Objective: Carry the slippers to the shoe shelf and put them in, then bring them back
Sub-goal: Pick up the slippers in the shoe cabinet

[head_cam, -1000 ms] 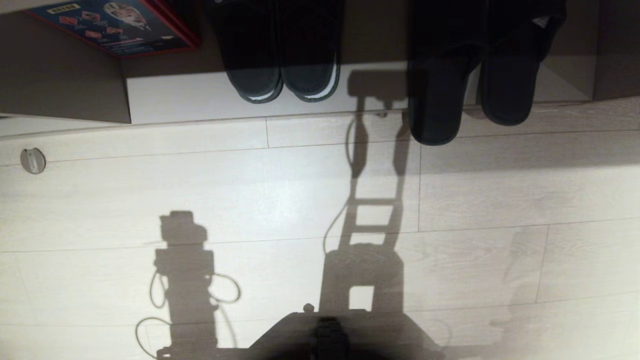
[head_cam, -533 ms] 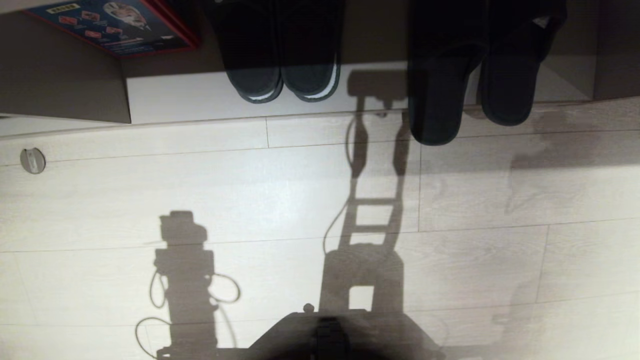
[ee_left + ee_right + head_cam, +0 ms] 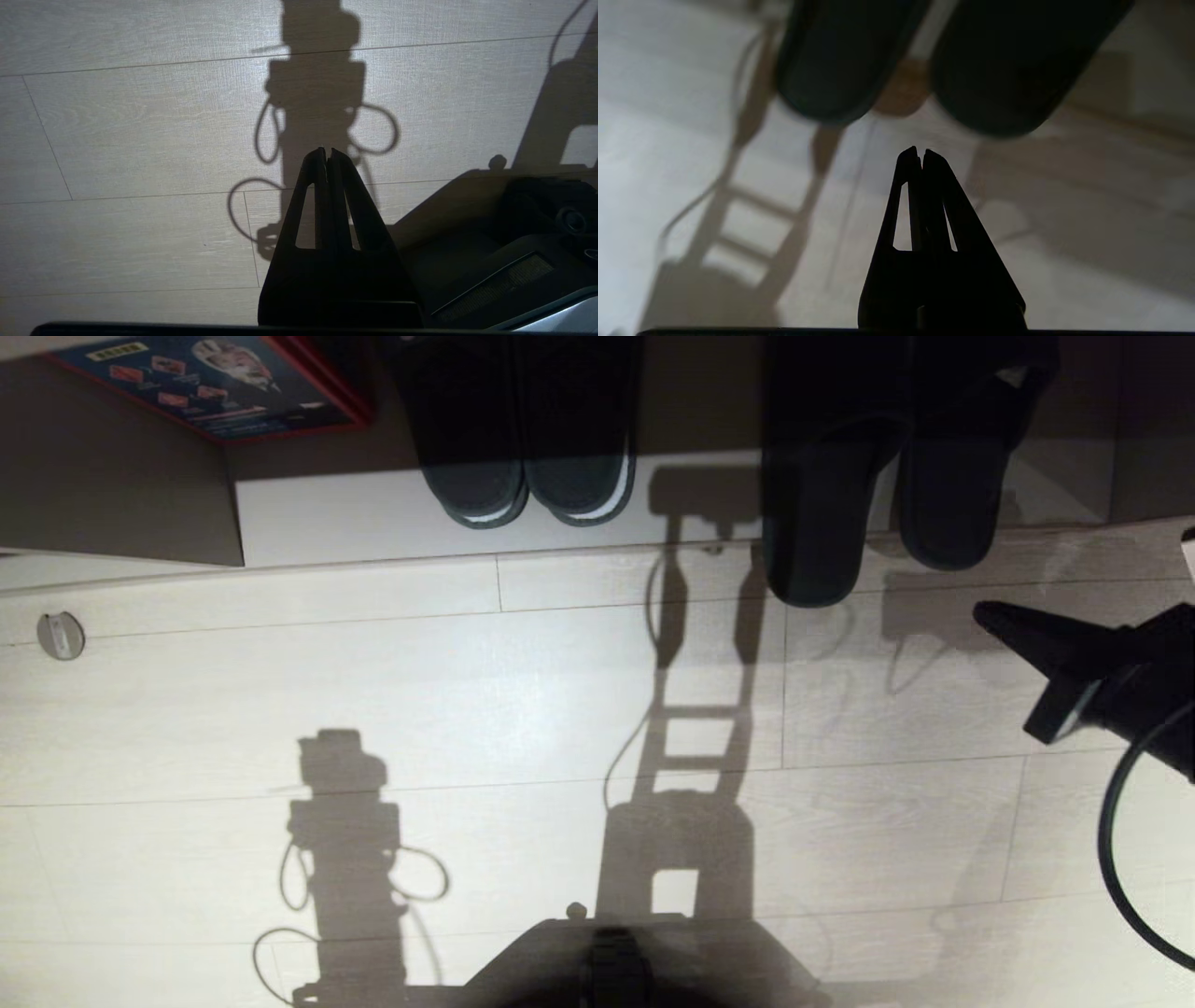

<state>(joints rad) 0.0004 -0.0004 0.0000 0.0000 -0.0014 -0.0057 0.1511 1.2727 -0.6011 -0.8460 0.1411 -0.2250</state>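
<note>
We see the shoe shelf (image 3: 373, 513) at the far edge of the pale floor (image 3: 467, 691), with the slippers (image 3: 873, 523) half inside it, heels sticking out. Our right hand (image 3: 980, 613), pressed together and empty, hangs near those heels; our left hand (image 3: 327, 151), also pressed together, points at bare floor.

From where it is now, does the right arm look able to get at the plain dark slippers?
Probably yes. The right pincer is shut and points at the slippers, whose heels jut from the shoe shelf; only bare floor lies between. It must open first.
</note>
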